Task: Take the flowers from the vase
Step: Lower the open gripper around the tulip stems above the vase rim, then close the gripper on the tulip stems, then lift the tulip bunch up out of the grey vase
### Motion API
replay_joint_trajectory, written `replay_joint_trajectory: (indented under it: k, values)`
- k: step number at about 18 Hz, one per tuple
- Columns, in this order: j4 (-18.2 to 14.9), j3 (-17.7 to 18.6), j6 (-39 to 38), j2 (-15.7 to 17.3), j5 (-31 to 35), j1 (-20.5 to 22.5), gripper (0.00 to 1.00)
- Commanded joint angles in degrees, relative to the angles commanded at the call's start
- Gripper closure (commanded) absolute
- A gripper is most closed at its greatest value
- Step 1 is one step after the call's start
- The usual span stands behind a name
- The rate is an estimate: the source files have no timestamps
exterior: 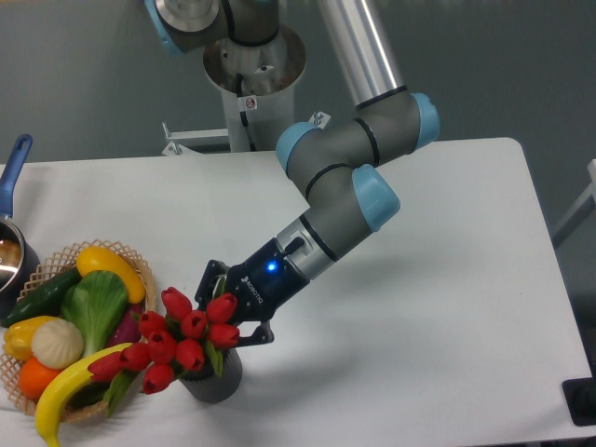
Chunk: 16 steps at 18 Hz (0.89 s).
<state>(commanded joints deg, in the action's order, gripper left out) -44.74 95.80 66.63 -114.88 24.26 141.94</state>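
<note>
White table point(438, 279) bears the vase point(216, 382), where the pincer point(229, 312) clenches the flowers point(182, 335)
</note>
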Motion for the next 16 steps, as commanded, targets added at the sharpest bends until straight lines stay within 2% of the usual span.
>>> replay_joint_trajectory:
  k: [4,8,11,14,16]
  values:
    - [0.0,-0.09,-4.04,2.02,-0.61,0.35,0.72]
    - [0.0,-0.09,-8.44,3.7,-7.62,1.67,0.72]
    - [0.0,-0.44,-8.62,4.49,-9.4,2.81,0.7]
    - [0.0,-1.4,-9.41,4.58,-11.51,3.69,0.69]
    - [0.0,-3.59,-11.77,4.58,-14.58,5.18,0.69]
